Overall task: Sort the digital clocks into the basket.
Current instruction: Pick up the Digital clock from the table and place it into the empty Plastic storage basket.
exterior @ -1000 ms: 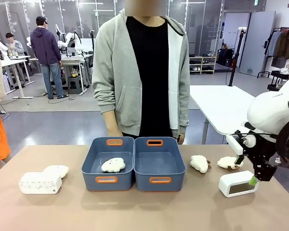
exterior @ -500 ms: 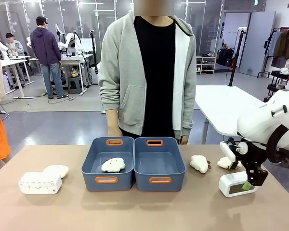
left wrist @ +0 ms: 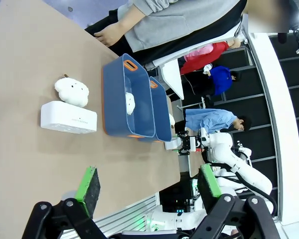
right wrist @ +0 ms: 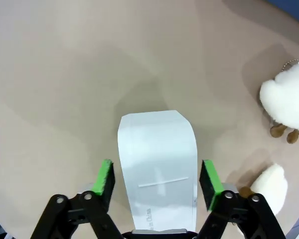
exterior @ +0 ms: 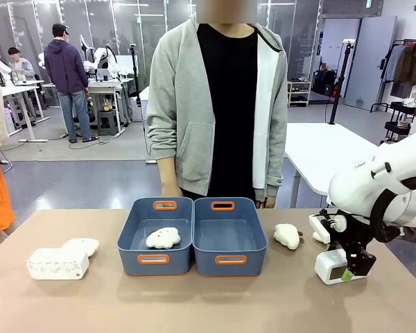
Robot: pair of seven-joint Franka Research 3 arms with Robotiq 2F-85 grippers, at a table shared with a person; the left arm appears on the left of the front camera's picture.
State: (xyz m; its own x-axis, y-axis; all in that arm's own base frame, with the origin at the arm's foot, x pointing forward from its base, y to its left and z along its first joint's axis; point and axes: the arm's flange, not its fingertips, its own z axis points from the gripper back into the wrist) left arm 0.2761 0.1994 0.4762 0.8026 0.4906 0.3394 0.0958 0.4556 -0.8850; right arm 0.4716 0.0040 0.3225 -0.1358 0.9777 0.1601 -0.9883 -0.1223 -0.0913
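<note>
Tabletop [exterior: 208,305], tan, carries two dark blue rectangular plastic baskets [exterior: 175,262] at its centre. Smooth white rounded plastic clock [exterior: 327,267] lies at their 4 o'clock, dotted white clock [exterior: 57,263] at 8 o'clock. Right gripper [right wrist: 157,177] straddles the smooth clock, fingers parted with slim gaps; left gripper [left wrist: 147,186] gapes wide.

The white right arm [exterior: 374,187] is ending in a black right tool [exterior: 345,272] with green pads [right wrist: 105,178]. The person [exterior: 218,104] is wearing a grey hoodie over a black top.
</note>
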